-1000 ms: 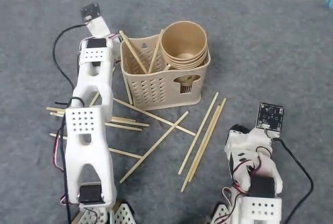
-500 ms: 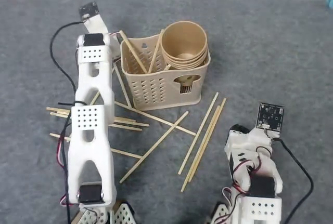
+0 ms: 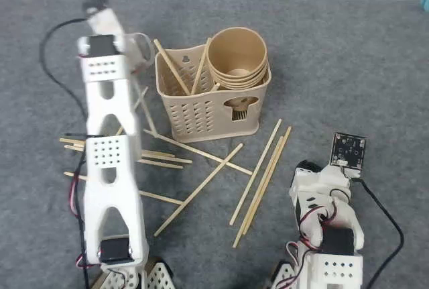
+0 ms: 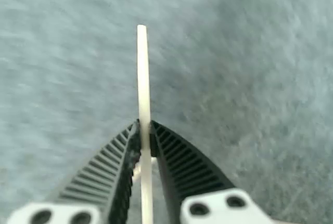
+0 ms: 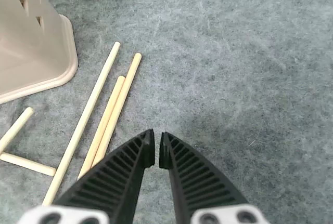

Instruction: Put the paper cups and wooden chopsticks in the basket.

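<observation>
Chopsticks [image 3: 201, 185] lie scattered below and left of the basket [image 3: 208, 111] at centre top, and we see the paper cups [image 3: 236, 58] stacked inside it. Our left gripper [image 4: 144, 130] is clenched on one chopstick [image 4: 142, 78]; our right gripper [image 5: 156, 148] is pinched together, holding nothing, over grey carpet [image 5: 234, 52]
</observation>
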You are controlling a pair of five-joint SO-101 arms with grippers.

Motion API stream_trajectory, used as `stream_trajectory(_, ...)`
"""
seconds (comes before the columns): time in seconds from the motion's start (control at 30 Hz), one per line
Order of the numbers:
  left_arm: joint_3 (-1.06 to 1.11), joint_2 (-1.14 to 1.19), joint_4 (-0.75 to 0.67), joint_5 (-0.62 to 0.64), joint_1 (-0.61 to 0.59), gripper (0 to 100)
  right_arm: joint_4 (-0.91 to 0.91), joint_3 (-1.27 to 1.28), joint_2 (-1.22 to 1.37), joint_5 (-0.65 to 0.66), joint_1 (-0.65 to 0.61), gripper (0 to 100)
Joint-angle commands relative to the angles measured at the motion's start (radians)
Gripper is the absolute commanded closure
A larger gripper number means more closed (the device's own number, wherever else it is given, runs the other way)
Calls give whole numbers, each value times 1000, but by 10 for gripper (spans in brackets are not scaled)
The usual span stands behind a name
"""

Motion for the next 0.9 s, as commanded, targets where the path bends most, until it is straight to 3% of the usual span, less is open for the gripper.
stream_trajectory(0.0,-45,-160,38,8,-86,988,-7,18,-15,15,13,955)
stream_trajectory(0.23,59,-316,43,-63,-137,988,-56,18,-7,15,13,955)
stream_trajectory(0.57,708,-882,34,-71,-40,988,-50,18,-7,15,8,955)
stream_trajectory(0.87,1102,-1346,-198,-72,-14,988,-47,18,-5,15,13,955)
